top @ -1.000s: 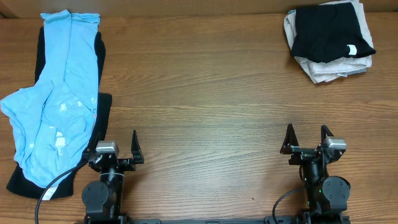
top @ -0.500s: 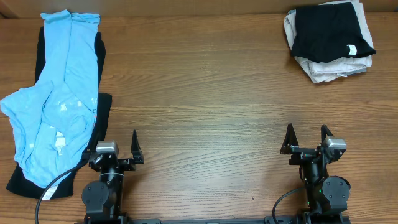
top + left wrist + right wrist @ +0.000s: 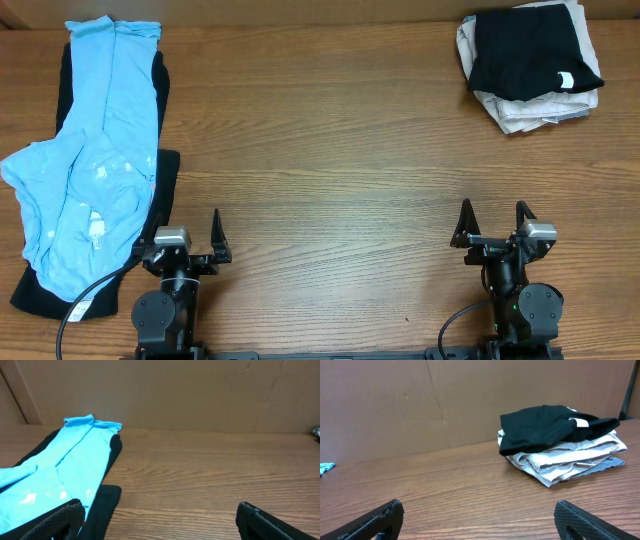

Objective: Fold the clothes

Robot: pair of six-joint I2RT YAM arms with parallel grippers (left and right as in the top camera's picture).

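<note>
A folded plain black garment (image 3: 520,52) with a small white label lies on top of a stack of folded light garments (image 3: 530,108) at the far right; it also shows in the right wrist view (image 3: 545,425). A light blue garment (image 3: 90,170) lies spread over a black garment (image 3: 165,180) at the left, also in the left wrist view (image 3: 60,475). My left gripper (image 3: 187,240) is open and empty at the near edge, next to the black cloth. My right gripper (image 3: 493,225) is open and empty at the near right, far from the stack.
The wooden table (image 3: 330,150) runs between the two piles. A brown cardboard wall (image 3: 420,400) stands behind the table's far edge.
</note>
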